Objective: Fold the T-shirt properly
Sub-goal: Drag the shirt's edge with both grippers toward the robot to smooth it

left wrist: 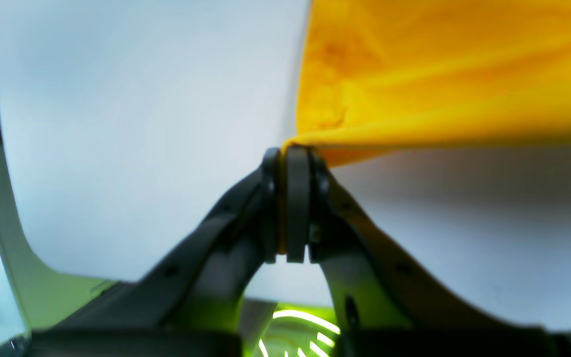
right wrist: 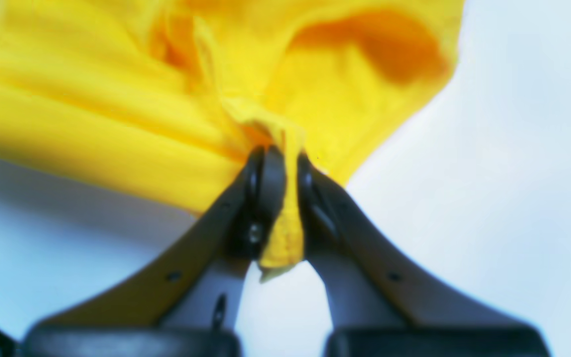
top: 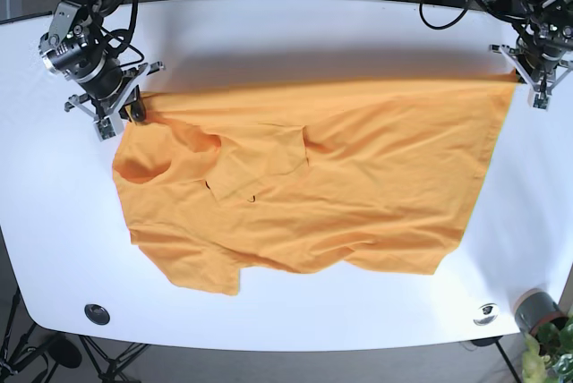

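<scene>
Overhead, a yellow-orange T-shirt (top: pixel 304 182) lies spread across a white bench (top: pixel 295 34), its far edge pulled into a straight, taut line between 2 robot arms. Its collar end is toward the left of the base view, its hem toward the right. The near part lies loose, with a sleeve (top: pixel 201 271) splayed toward the front edge and wrinkles across the chest.

The left pincer (left wrist: pixel 285 148) is clamped tight on a hem corner, a thin sliver of yellow cloth showing between its closed pads. The right pincer (right wrist: pixel 285 158) is likewise closed on a bunched wad of fabric near the shoulder, with a tuft hanging below the grip.

Judging by the stretched far edge and both grips, the step in hand is smoothing the shirt out flat, with the held edge lifted and ready to lay down. The next move likely calls for both arms to lower the edge at the far side, keeping equal tension so it stays straight, then letting it go there.
</scene>
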Available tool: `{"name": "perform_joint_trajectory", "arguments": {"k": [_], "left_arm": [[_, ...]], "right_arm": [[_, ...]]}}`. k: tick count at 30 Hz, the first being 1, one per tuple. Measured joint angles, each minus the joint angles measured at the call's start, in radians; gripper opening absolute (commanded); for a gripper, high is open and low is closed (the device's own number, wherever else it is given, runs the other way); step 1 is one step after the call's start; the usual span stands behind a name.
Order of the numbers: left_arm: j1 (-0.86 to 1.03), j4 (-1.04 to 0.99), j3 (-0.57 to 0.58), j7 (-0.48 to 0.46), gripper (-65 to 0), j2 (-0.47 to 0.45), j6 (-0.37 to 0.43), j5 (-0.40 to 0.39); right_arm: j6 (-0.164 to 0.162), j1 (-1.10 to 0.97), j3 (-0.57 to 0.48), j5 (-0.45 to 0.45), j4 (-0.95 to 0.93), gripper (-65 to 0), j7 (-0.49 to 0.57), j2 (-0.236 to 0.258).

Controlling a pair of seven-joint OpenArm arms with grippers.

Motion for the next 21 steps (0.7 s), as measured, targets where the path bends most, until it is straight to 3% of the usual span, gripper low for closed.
{"name": "perform_joint_trajectory", "arguments": {"k": [4, 9, 15, 17, 21], "left_arm": [[0.049, 0.0, 0.0, -0.01, -65.0, 0.002, 0.0, 0.002], [0.116, 0.0, -0.036, -0.106, -65.0, 0.021, 0.0, 0.0], [0.148, -0.052, -0.05, -0.106, -65.0, 0.027, -0.004, 0.0], [0.147, -0.072, -0.05, -0.106, -65.0, 0.027, -0.005, 0.0], [0.172, -0.082, -0.05, -0.12, -65.0, 0.025, -0.004, -0.002]], "right_arm": [[0.0, -0.047, 0.003, -0.001, 0.0, -65.0, 0.0, -0.001], [0.002, -0.101, 0.015, 0.002, -0.001, -65.0, 0.003, -0.003], [0.003, -0.135, 0.048, 0.013, -0.003, -65.0, 0.003, -0.003], [0.003, -0.147, 0.047, 0.013, -0.003, -60.6, 0.003, -0.003], [0.003, -0.167, 0.048, 0.012, -0.004, -59.3, 0.003, -0.003]]}}
